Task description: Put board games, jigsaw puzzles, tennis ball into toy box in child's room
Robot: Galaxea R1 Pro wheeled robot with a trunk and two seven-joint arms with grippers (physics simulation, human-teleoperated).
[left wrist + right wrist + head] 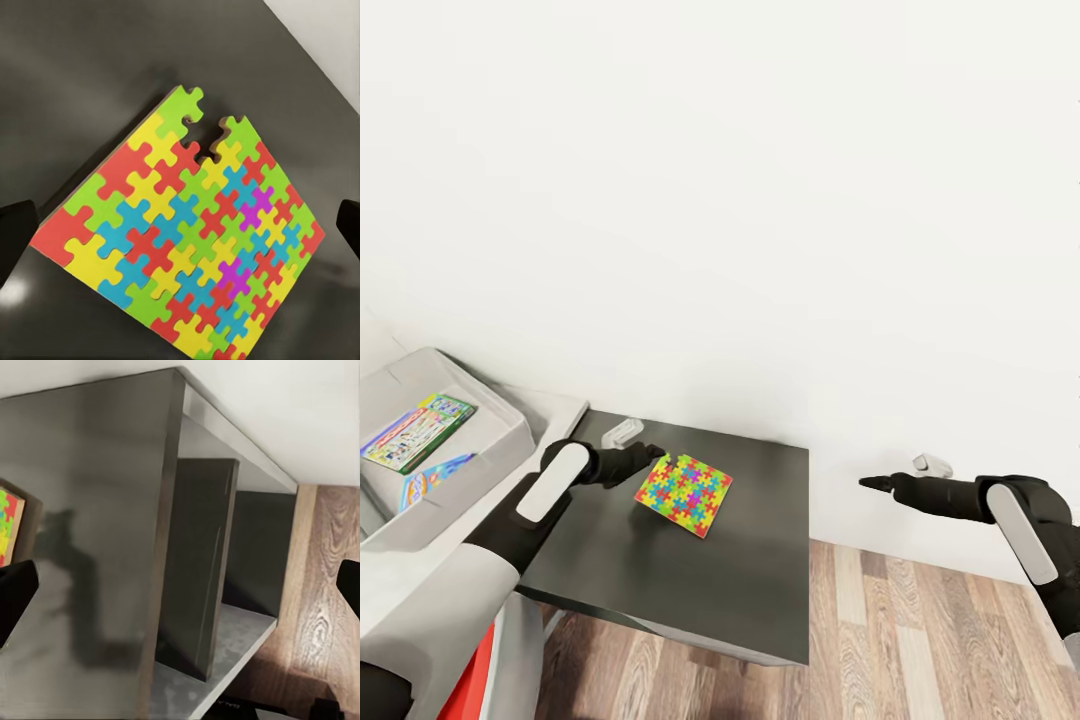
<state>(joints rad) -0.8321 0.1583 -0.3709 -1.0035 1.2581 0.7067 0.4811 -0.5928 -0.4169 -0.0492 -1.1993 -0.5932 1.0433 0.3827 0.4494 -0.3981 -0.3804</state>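
Observation:
A jigsaw puzzle [683, 494] of yellow, red, blue and green pieces sits on the dark-grey wing of the table [690, 590], its near edge looking slightly raised. My left gripper [655, 455] is at the puzzle's left corner. In the left wrist view the puzzle [187, 255] lies between the two fingers [15, 240], which stand wide apart and open. The grey toy box [495, 425] stands at the left on the light-grey desk top [565, 405], with a green-edged board game [418, 432] and a blue patterned one [435, 475] inside. My right gripper [870, 483] hangs open beyond the table's right edge.
A white wall runs close behind the table. Wood-plank floor [920, 640] lies to the right and in front. Under the wing are open shelves with a dark divider [199, 570], seen in the right wrist view.

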